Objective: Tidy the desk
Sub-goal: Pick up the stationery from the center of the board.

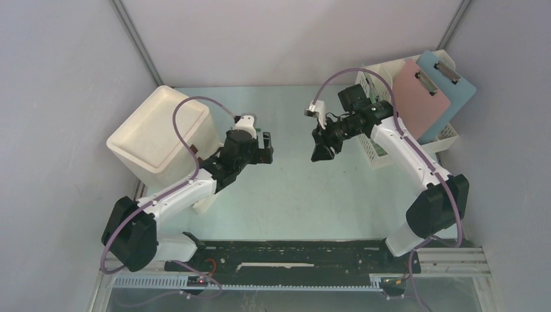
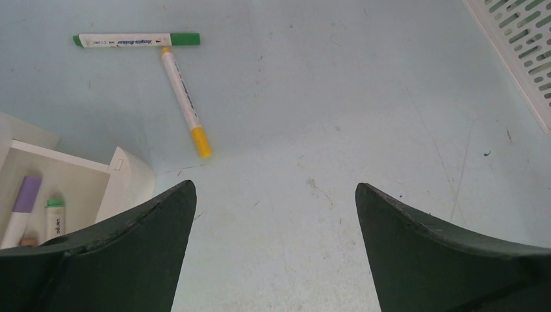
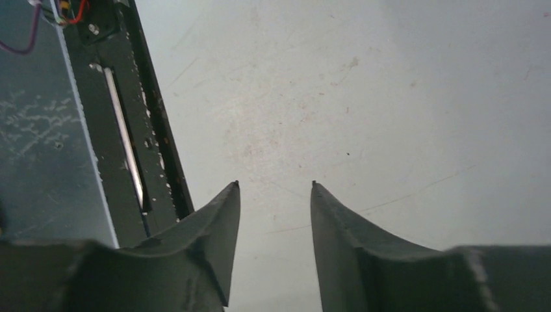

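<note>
From above, the desk point(image 1: 292, 188) fills the space between grey walls, with a black rail point(image 1: 286, 250) along its near edge. A white bin point(image 1: 159, 133) sits at the left, partly behind the left arm. A white rack point(image 1: 380, 146) stands at the far right and holds 2 clipboards upright, a pink clipboard point(image 1: 421, 97) in front of a blue clipboard point(image 1: 455, 88). The left pincer point(image 1: 264, 151) and right pincer point(image 1: 321, 151) hang above the middle of the desk, facing each other and apart.

In the left wrist view, the left pincer point(image 2: 273, 188) is wide open with only bare desk point(image 2: 338, 117) between its fingers. 2 markers lie ahead on the desk. The green marker point(image 2: 136, 40) lies crosswise, and the yellow marker point(image 2: 186, 97) runs toward the camera from right against it, making a T. At lower left is a corner of the bin point(image 2: 123, 179), with a purple-capped pen point(image 2: 26, 195) and a green-capped pen point(image 2: 55, 218) inside. The rack's point(image 2: 520, 45) edge shows at top right.

In the right wrist view, the right pincer point(image 3: 274, 185) is partly open, with a narrow gap between its fingers and nothing held. Scuffed desk point(image 3: 390, 97) lies below it, and the rail point(image 3: 130, 130) runs along the left.
</note>
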`<action>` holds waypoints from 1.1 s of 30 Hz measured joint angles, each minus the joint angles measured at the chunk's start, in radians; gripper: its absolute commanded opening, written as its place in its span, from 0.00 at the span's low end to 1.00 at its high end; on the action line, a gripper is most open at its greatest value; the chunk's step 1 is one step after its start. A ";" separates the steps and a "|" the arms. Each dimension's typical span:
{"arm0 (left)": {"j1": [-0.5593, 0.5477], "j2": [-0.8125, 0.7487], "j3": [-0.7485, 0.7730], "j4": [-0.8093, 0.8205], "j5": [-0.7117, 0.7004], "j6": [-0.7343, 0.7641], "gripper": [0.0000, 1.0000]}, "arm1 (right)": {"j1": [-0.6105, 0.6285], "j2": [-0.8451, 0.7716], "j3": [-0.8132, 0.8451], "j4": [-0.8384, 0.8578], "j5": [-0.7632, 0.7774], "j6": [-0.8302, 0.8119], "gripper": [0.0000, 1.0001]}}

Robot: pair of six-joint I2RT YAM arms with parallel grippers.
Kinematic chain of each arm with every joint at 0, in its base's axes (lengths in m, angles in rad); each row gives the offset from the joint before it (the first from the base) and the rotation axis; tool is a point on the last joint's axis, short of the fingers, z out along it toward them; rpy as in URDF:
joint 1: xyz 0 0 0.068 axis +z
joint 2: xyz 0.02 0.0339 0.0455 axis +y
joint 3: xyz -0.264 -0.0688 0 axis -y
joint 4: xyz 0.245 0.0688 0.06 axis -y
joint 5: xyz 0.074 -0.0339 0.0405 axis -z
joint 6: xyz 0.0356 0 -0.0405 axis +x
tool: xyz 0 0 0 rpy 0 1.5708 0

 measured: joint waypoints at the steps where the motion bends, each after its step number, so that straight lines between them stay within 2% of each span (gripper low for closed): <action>1: 0.002 0.007 0.000 0.003 0.000 -0.003 1.00 | 0.002 -0.003 0.000 -0.003 0.006 -0.014 0.63; 2: 0.005 0.013 0.000 0.005 0.000 -0.006 1.00 | 0.005 -0.003 0.000 -0.004 0.013 -0.021 0.67; 3: 0.008 0.018 0.000 0.006 0.000 -0.007 1.00 | 0.011 -0.003 -0.002 -0.003 0.021 -0.029 0.86; 4: 0.011 0.022 0.000 0.006 0.000 -0.010 1.00 | 0.017 -0.002 -0.008 -0.002 0.031 -0.037 0.98; 5: 0.016 0.026 0.000 0.006 0.000 -0.016 1.00 | 0.022 -0.002 -0.012 -0.004 0.039 -0.034 0.99; 13: 0.062 0.097 0.027 -0.024 -0.012 -0.058 0.99 | 0.059 0.026 -0.028 0.005 0.079 -0.052 1.00; 17: 0.083 0.209 0.115 -0.079 -0.023 -0.069 0.89 | 0.059 0.049 -0.028 0.007 0.081 -0.053 1.00; 24: 0.137 0.417 0.315 -0.204 -0.020 -0.084 0.65 | 0.044 0.057 -0.032 0.007 0.080 -0.053 1.00; 30: 0.172 0.541 0.431 -0.279 -0.014 -0.083 0.63 | 0.017 0.057 -0.034 0.006 0.072 -0.053 1.00; 33: 0.181 0.600 0.494 -0.326 -0.013 -0.082 0.57 | 0.013 0.057 -0.034 0.006 0.072 -0.054 1.00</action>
